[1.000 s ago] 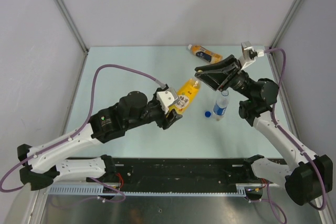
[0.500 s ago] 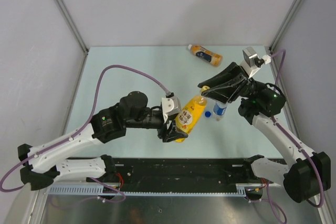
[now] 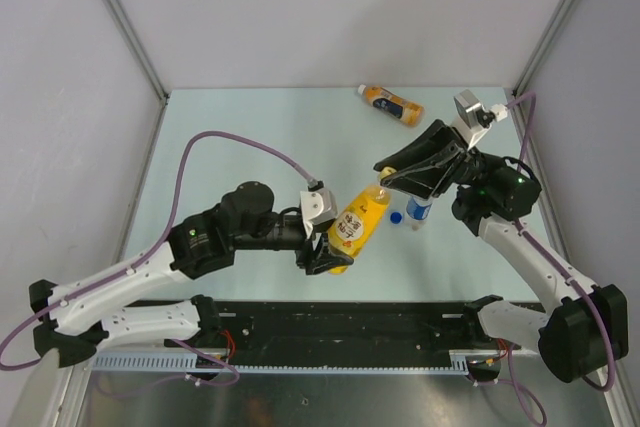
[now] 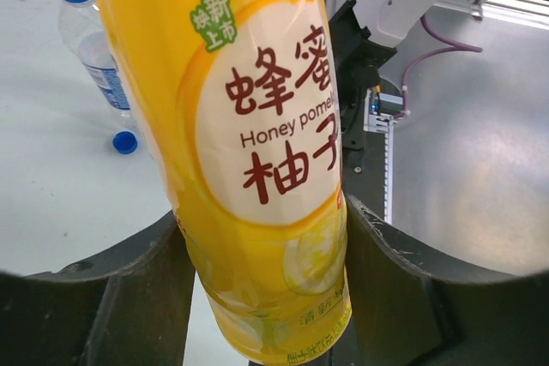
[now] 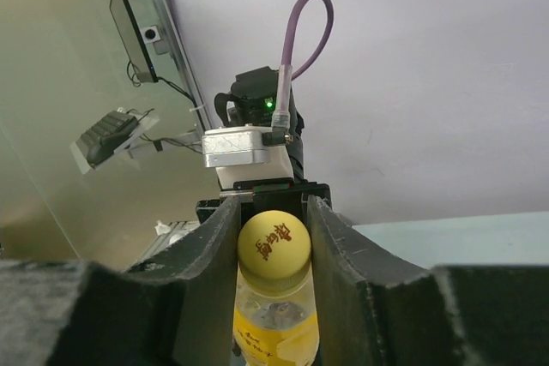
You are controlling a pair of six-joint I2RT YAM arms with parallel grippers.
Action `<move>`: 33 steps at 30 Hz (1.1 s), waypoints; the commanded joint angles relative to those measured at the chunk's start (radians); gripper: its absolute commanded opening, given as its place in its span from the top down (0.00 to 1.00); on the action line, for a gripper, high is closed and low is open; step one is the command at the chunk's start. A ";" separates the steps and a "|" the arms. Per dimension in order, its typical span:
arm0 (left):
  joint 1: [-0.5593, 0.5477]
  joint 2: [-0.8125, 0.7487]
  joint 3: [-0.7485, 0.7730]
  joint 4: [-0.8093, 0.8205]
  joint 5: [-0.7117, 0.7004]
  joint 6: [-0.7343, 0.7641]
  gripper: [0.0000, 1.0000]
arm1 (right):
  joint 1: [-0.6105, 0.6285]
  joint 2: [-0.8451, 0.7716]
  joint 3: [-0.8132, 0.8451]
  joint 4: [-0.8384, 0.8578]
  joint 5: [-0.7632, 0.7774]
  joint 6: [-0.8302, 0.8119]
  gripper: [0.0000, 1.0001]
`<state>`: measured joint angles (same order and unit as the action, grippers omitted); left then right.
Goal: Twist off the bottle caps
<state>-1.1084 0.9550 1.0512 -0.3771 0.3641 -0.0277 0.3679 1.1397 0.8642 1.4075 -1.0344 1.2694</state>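
My left gripper (image 3: 335, 244) is shut on the yellow bottle (image 3: 357, 224) and holds it tilted above the table; in the left wrist view the jaws (image 4: 262, 297) press both sides of its lower body (image 4: 257, 126). My right gripper (image 3: 384, 176) is shut on its yellow cap (image 5: 274, 244), with a finger against each side. The clear bottle (image 3: 420, 209) stands uncapped behind, with its blue cap (image 3: 396, 216) on the table beside it; both show in the left wrist view (image 4: 94, 40) (image 4: 125, 141). The orange bottle (image 3: 392, 103) lies at the back with its white cap (image 3: 362, 90) on.
The pale green table (image 3: 230, 147) is walled by grey panels with metal posts. A black rail (image 3: 340, 332) with the arm bases runs along the near edge. The left arm's purple cable (image 3: 240, 137) loops over the left half.
My left arm has brought the yellow bottle nearer. My right gripper followed and stayed at the cap.
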 commanded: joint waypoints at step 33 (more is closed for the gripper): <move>-0.027 -0.019 -0.075 0.130 -0.570 0.069 1.00 | -0.009 -0.379 0.018 -1.066 0.642 -0.495 0.01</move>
<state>-1.1301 0.9142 0.9771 -0.2924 -0.0334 0.0566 0.3393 0.7681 0.8486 0.5610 -0.5694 0.8394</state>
